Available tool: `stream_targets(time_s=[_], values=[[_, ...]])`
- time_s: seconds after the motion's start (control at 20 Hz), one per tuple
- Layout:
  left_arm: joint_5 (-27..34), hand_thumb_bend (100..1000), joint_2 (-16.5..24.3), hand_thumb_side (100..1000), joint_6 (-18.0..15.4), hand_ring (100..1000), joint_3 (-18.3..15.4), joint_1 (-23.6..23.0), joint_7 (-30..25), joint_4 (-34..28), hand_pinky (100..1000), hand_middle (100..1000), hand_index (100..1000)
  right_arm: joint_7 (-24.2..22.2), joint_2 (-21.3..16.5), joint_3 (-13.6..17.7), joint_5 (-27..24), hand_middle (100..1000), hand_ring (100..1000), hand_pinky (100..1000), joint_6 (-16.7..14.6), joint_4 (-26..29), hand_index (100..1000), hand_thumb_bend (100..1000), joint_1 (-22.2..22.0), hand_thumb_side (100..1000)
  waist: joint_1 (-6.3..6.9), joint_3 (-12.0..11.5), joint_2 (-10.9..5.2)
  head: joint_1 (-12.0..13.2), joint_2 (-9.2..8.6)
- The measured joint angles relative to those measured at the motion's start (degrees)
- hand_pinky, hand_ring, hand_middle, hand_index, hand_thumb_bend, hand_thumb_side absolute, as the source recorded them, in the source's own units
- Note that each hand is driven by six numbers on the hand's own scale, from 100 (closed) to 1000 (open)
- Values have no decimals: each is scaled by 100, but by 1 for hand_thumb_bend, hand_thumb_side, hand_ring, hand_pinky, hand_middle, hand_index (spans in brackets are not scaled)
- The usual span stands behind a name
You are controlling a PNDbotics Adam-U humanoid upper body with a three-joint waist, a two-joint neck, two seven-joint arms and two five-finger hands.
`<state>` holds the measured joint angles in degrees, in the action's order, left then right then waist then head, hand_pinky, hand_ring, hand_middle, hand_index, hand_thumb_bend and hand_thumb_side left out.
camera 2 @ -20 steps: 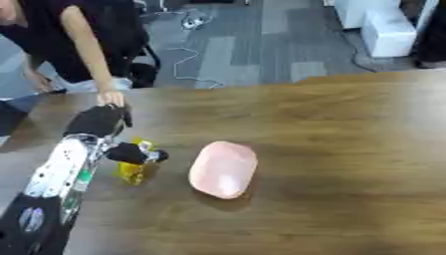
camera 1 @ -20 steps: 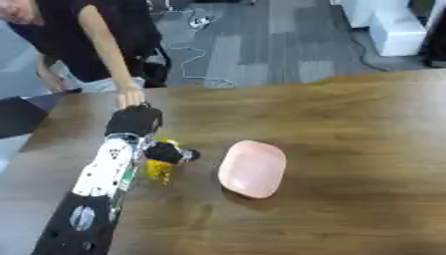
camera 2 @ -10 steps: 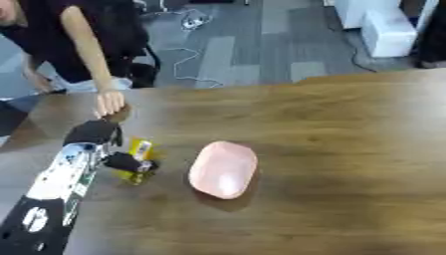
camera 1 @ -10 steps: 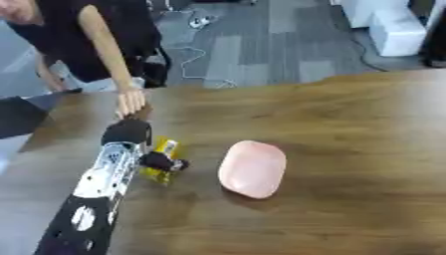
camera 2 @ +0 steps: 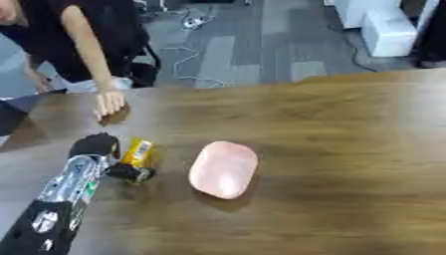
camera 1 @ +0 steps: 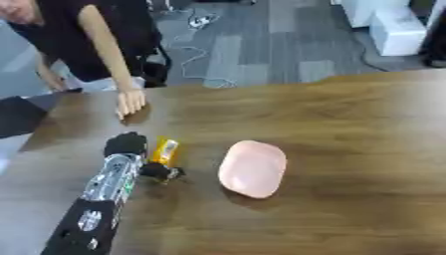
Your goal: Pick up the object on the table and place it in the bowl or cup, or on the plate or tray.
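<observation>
Left hand (camera 1: 131, 149): I see it open beside the yellow packet (camera 1: 164, 151).
Table (camera 1: 348, 149): brown wood; pink plate (camera 1: 253, 168) at packet's 3 o'clock.
Room: grey floor at 12 o'clock.

Table (camera 1: 366, 149): bare wood across the right half and along the near edge; open passage there.
Pink plate (camera 1: 253, 168): lies about at the centre, nothing on it, open from above and from the right.
Left hand (camera 1: 129, 147): fingers open beside the yellow packet (camera 1: 164, 151), just left of the plate, filling that side.
Person's hand (camera 1: 131, 102): rests on the far left edge, blocking that corner.
</observation>
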<state>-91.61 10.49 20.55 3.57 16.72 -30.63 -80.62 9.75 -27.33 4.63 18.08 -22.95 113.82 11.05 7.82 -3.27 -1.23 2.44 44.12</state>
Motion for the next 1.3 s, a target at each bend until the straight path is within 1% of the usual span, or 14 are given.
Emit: stream_targets(time_s=[0.05,0.2,0.25,0.3,0.5,0.65,0.7,0.95,1.0,1.15,1.3], values=[[0,589,0,770,9,492,-2,15,34,19,300,560,635,1,0,1,0,269,183,100,0,0,683,139,0,1000,-1,8,-1,-23,0],[-5,549,0,779,65,492,-34,97,147,118,306,560,636,5,0,5,0,268,183,100,2,0,681,139,0,1000,-14,51,-12,-85,0],[-5,565,0,774,78,492,-39,117,180,167,303,560,636,6,0,8,0,268,182,100,3,0,682,140,0,1000,-19,53,-13,-100,0],[-5,525,-1,789,89,494,-40,137,211,221,312,562,638,7,0,14,0,268,183,100,3,0,681,140,0,1000,-24,57,-13,-101,0],[-5,510,-4,800,119,497,-57,229,296,488,323,566,642,19,0,34,0,266,182,100,15,0,681,141,-2,1000,-25,76,-16,-144,0],[-5,525,-5,809,135,498,-71,308,338,667,327,569,644,26,0,35,0,267,183,100,21,0,680,137,-2,1000,-25,88,-16,-149,0],[-4,508,-5,806,135,499,-72,329,351,709,329,570,644,26,0,35,0,269,184,100,22,0,680,137,-2,1000,-25,89,-16,-150,0],[34,492,-8,814,139,496,-89,381,363,827,328,569,643,27,0,35,0,269,184,100,22,0,679,137,-1,1000,-25,89,-17,-199,0],[43,470,-10,812,139,495,-92,389,363,842,325,568,641,27,0,35,0,267,183,100,21,0,680,141,-1,1000,-25,89,-17,-199,0],[99,441,-58,809,114,495,-109,390,388,850,321,567,638,27,0,36,0,266,182,100,21,0,680,143,-1,1000,-26,83,-16,-200,0],[205,417,-83,811,81,512,-146,390,431,879,353,571,641,28,0,37,0,268,184,100,21,0,678,137,-1,1000,-34,77,-15,-246,0]])
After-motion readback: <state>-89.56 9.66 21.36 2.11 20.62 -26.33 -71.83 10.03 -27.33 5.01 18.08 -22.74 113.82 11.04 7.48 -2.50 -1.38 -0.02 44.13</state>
